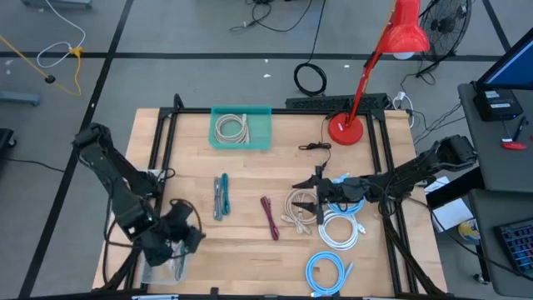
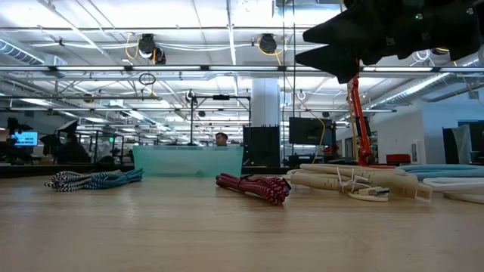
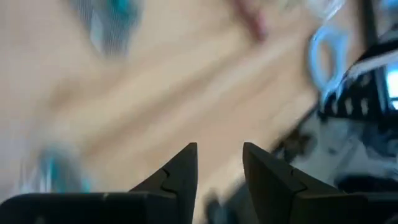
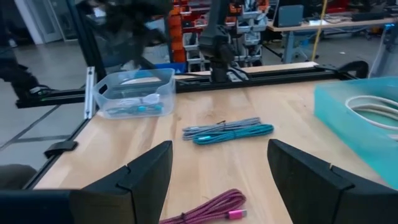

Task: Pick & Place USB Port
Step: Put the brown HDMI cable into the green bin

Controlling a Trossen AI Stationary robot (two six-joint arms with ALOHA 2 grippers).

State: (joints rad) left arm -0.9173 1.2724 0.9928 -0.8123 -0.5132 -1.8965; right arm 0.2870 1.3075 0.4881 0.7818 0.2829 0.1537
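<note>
Cream USB cable (image 1: 297,208) lies mid-table just under the right gripper (image 1: 306,193), whose fingers are spread and empty. The high and right wrist views reveal the clear bin (image 4: 132,92) by the left gripper (image 1: 185,227), its fingers slightly parted, grasping nothing.

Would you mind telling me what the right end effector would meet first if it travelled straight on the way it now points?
Probably the red braided cable, lying just ahead of the open right end effector. The end effector looks raised above the table, though, so it might pass over that and the grey and teal cable bundle beyond.
</note>
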